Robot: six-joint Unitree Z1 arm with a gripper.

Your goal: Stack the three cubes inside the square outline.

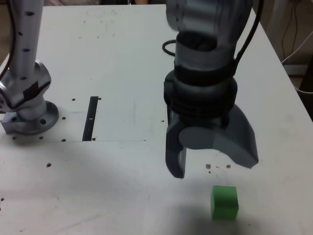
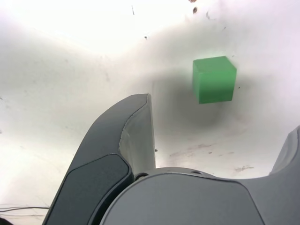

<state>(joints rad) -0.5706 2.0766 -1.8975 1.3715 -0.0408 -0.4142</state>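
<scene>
A green cube (image 1: 224,201) sits on the white table near its front edge, towards the exterior view's right. My gripper (image 1: 212,169) hangs just behind and above it, open wide, with nothing between its dark grey fingers. In the wrist view the green cube (image 2: 214,78) lies on the table beyond the gap of the open gripper (image 2: 220,117), apart from both fingers. The square outline is out of view.
A thin straight black strip (image 1: 91,119) lies on the table at the exterior view's left of centre. The arm's silver base (image 1: 29,115) stands at the far left. The table's right edge (image 1: 288,78) runs close by, with cables beyond it.
</scene>
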